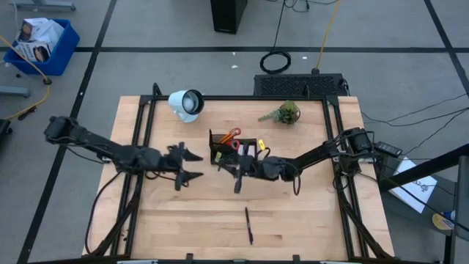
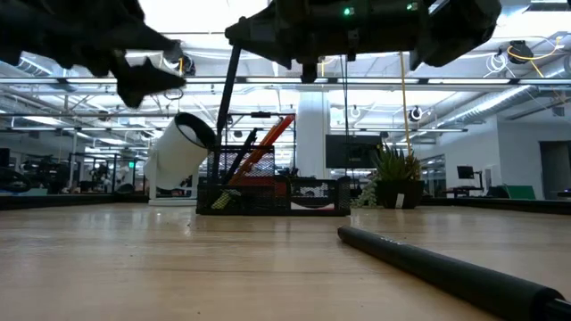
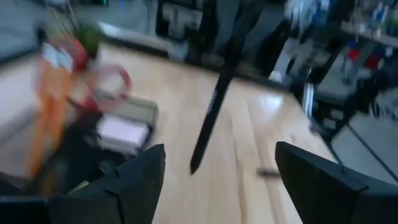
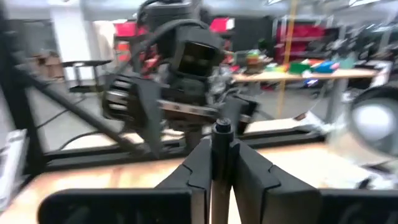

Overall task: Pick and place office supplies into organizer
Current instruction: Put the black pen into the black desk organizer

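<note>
Pen stands clamped upright between the right gripper's fingers.

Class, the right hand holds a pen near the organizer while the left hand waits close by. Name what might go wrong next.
1. The right hand grips the pen near its top end, so it may swing and miss the organizer.
2. The open left hand is close; the arms might collide.
3. The scissors already inside could block the pen.

overhead looks straight down, low looks level; both share the organizer mid-table.
</note>
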